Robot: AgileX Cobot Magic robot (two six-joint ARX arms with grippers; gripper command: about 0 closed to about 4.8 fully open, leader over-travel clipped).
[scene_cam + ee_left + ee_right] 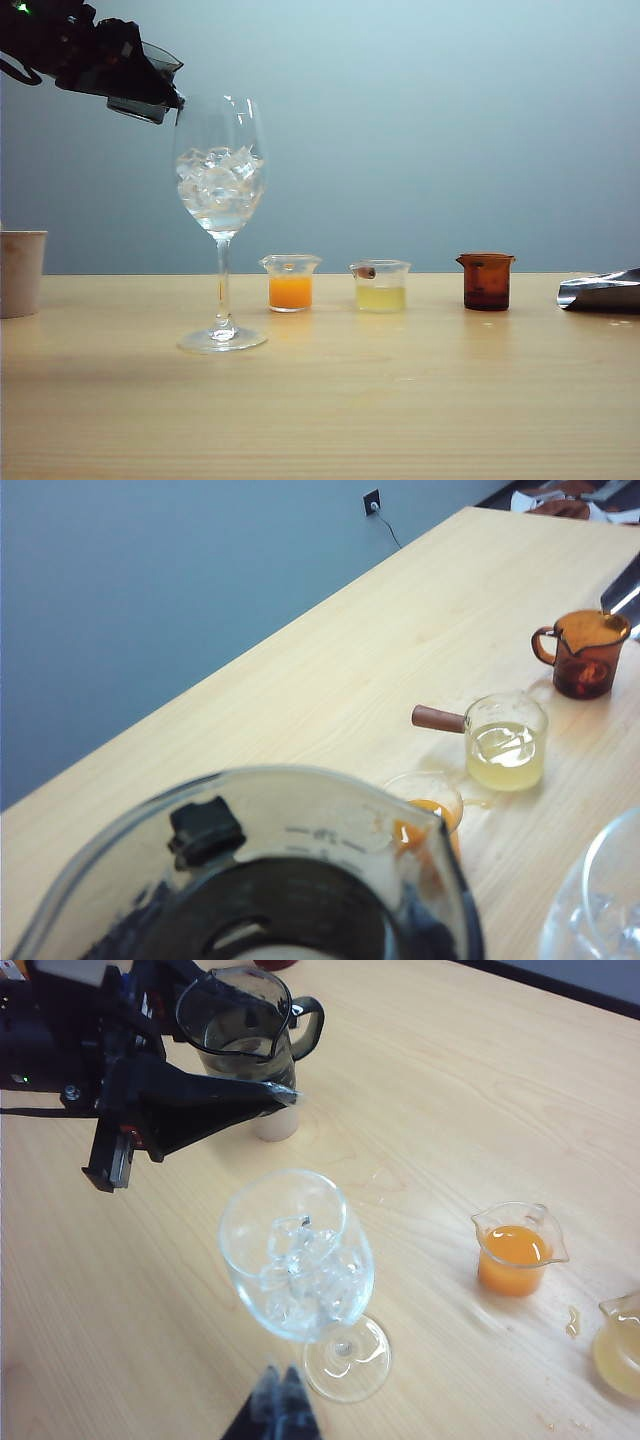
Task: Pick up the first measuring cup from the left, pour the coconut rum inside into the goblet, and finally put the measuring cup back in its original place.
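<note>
My left gripper is shut on the first measuring cup, a smoky grey cup, and holds it high and tilted. Its pour lip is at the left rim of the goblet. In the right wrist view the measuring cup has clear coconut rum in it, and no stream shows. The goblet stands upright on the table with ice cubes in its bowl. The measuring cup fills the near part of the left wrist view. My right gripper is shut and empty, hovering high near the goblet.
To the right of the goblet stand an orange-liquid cup, a pale yellow cup and an amber-brown cup in a row. A paper cup stands at the left edge. A shiny silver thing lies low at the right edge.
</note>
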